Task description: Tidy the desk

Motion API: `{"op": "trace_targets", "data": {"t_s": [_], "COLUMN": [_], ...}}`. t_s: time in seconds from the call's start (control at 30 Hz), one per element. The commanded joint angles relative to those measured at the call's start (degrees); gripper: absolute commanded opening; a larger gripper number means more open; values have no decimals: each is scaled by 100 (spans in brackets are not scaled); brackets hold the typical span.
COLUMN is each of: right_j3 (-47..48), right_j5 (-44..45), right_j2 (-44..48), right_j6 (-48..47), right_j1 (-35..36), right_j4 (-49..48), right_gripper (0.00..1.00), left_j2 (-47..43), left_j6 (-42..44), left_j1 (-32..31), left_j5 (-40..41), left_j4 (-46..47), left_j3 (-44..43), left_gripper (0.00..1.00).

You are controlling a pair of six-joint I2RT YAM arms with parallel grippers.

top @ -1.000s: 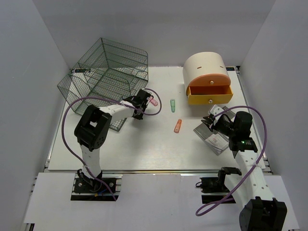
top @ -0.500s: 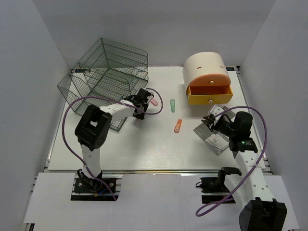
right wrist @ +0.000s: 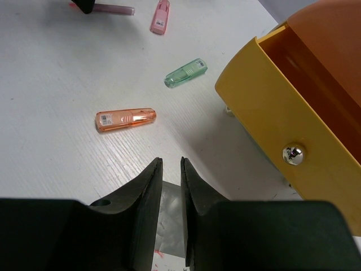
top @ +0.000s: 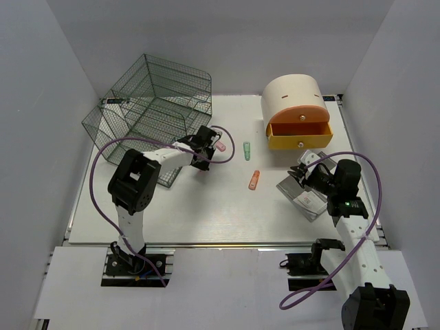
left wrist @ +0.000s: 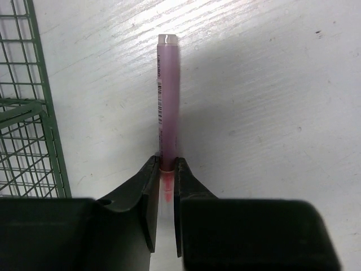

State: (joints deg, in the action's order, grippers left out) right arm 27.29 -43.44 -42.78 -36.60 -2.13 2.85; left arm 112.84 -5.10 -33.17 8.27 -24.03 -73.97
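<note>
The desk (top: 206, 213) is the broad white tabletop that carries everything here, with a metal rail (top: 227, 246) along its near edge, just ahead of the two arm bases.

On the near right, the right gripper (right wrist: 171, 164) hangs well above a grey foil packet (top: 306, 199) that lies flat on the desk. Its jaws stand almost together with only a thin slit between them. The grey of the packet shows in that slit, but they are not pinching it.

Further in, near the middle of the desk, a short orange marker (right wrist: 125, 119) lies on its side. Beyond it lies a short green marker (right wrist: 186, 73), apart from the orange one. Further left is a short pink marker (right wrist: 159, 16).

The left arm reaches across to the left gripper (left wrist: 167, 164) beside the wire-mesh cage (top: 155, 96). Its jaws are closed on the near end of a long pink pen (left wrist: 168, 101), one finger pressed against each side. The pen lies flat on the desk and points straight away from the wrist, with the green mesh just to its left.

At the far right stands a cream-and-orange rounded drawer box (top: 292, 96). Its yellow-orange drawer (right wrist: 265, 101) is pulled open, with a shiny round knob (right wrist: 293, 153) on its front. The cage fills the far left corner.
</note>
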Motion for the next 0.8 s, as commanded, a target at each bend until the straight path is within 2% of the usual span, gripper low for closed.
{"op": "trace_targets", "data": {"t_s": [0.0, 0.17, 0.33, 0.43, 0.47, 0.5, 0.6, 0.77], "right_j3": [-13, -4, 66, 128, 145, 189, 285, 365], "right_j5": [11, 37, 318, 563, 791, 932, 1460, 1891], "right_j2": [68, 69, 69, 69, 77, 77, 86, 139], "right_j6": [-49, -23, 398, 679, 767, 864, 1224, 1515], "right_j1": [-7, -7, -15, -24, -33, -33, -68, -138], "right_j4": [-171, -188, -406, -531, -566, -645, -733, -795], "right_gripper": [25, 25, 24, 7, 0, 0, 0, 0], "left_j2": [371, -261, -1438, -1975, -2089, -2282, -2380, -1908], "left_j6": [-87, 26, 316, 502, 815, 931, 1230, 1766], "left_j1": [-111, -111, -163, -164, -164, -164, -216, -409], "left_j5": [-546, -818, -1424, -1977, -2144, -2546, -3163, -3946], "left_j4": [-541, -357, 108, 468, 583, 854, 1259, 1901], "left_j3": [191, 147, 199, 182, 164, 155, -28, -678], "left_gripper": [9, 2, 0, 0, 0, 0, 0, 0]}}
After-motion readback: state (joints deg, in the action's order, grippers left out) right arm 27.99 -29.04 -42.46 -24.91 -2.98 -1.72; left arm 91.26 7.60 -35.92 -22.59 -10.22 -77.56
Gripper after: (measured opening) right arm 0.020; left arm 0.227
